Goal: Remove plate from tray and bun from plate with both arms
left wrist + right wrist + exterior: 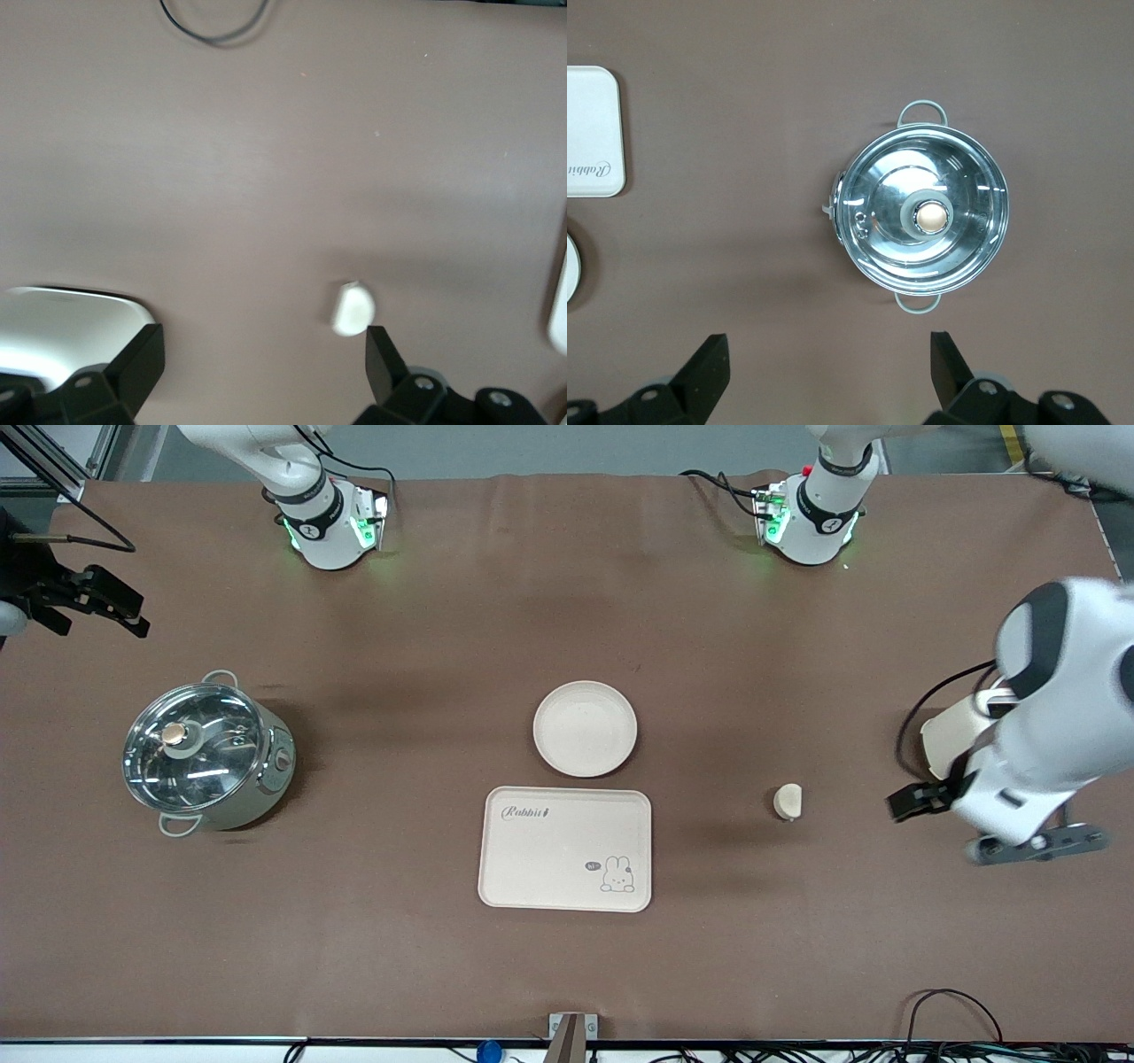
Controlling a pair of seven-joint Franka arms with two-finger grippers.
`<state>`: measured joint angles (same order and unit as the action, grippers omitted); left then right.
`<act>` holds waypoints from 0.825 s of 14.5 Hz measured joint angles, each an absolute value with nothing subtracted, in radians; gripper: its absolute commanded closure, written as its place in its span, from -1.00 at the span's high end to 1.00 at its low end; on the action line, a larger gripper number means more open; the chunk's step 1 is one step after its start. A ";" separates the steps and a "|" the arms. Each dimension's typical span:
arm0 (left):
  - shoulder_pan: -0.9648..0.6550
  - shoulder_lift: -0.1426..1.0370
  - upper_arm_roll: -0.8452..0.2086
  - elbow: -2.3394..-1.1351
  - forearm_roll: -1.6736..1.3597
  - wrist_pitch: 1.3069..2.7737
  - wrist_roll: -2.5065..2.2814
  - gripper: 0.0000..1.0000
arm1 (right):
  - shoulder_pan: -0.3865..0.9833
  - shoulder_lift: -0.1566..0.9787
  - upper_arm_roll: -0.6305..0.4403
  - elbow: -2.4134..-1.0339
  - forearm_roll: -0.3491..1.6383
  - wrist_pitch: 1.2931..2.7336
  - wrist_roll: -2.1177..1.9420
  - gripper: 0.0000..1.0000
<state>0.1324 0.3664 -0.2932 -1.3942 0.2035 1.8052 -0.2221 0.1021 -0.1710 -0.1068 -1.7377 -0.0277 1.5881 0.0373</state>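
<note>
The round cream plate (585, 728) lies mid-table, just farther from the front camera than the rabbit tray (565, 849). The small pale bun (788, 801) sits on the cloth toward the left arm's end. My left gripper (912, 802) hovers well above the table beside the bun, open and empty. In the left wrist view the bun (353, 308) lies just off one fingertip of the left gripper (264, 367). My right gripper (97, 598) is open and empty, high at the right arm's end of the table. The right wrist view shows the steel pot, with the plate's rim (571, 266) at the frame edge.
A steel pot with a glass lid (205, 753) stands toward the right arm's end, also seen in the right wrist view (921, 212). A cream-white object (952, 740) lies partly under the left arm. Cables run along the table edge nearest the front camera (948, 1001).
</note>
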 measured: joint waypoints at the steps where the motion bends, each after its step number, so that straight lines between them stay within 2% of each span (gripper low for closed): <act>1: 0.144 0.329 -0.293 -1.394 0.200 1.777 -0.168 1.00 | 0.102 -0.171 -0.107 -1.738 -0.027 1.588 0.037 1.00; 6: 0.152 0.148 -0.294 -1.397 0.134 1.586 -0.073 1.00 | 0.102 -0.170 -0.107 -1.738 -0.027 1.587 0.037 1.00; 12: 0.135 0.027 -0.284 -1.442 0.076 1.514 -0.045 1.00 | 0.102 -0.169 -0.107 -1.738 -0.026 1.584 0.037 1.00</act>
<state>0.1345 0.0272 -0.2835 -1.4417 0.0760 1.5143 -0.0454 0.1021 -0.1693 -0.1065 -1.7378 -0.0264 1.5843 0.0373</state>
